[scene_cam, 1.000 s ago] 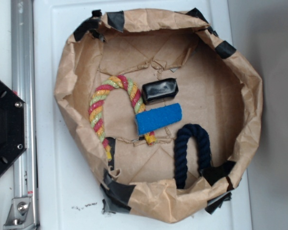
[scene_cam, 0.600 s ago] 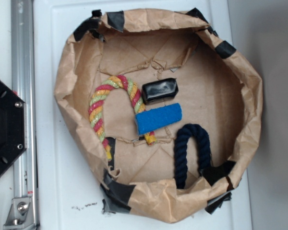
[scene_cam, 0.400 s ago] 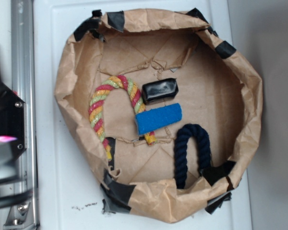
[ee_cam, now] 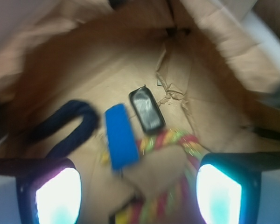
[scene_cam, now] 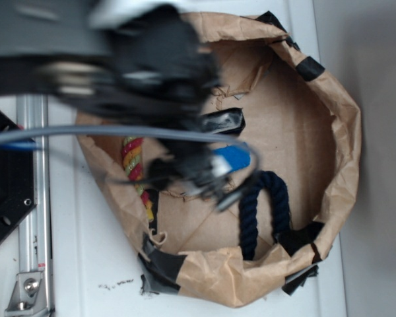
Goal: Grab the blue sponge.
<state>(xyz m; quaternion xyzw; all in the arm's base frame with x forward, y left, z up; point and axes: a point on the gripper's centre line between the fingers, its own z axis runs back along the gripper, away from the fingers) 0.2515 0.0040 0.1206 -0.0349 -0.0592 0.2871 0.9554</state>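
The claw (ee_cam: pixel 139 186) hangs released, its two glowing fingertips (ee_cam: pixel 58 196) spread wide at the bottom corners of the wrist view with nothing between them but bag floor and rope. Directly under the gap lies the striped red, yellow and green rope (ee_cam: pixel 170 154), its loop curving up between the tips. Just ahead of the claw and slightly toward its left tip lies the blue sponge (ee_cam: pixel 121 135), flat on the brown paper, its long side running roughly away from the claw and its near end touching or overlapping the striped rope. Beside it, on the right-tip side and a little farther off, sits the glossy black block (ee_cam: pixel 147 108), near the sponge but seemingly apart from it. Off to the left tip's side curls the dark navy rope (ee_cam: pixel 65 122). Beyond all of these rise the crumpled walls of the paper bag (ee_cam: pixel 214 42), which stands on the white desk (scene_cam: pixel 92 264).

From the exterior view the arm is blurred over the bag, and only one end of the sponge (scene_cam: pixel 234 157) shows past it.

The step in hand looks like the approach. To do it well, the claw should likely shift forward until the sponge sits centred between the tips, straddle its narrow width, and descend clear of the striped rope and the block so neither is pinched along with it.
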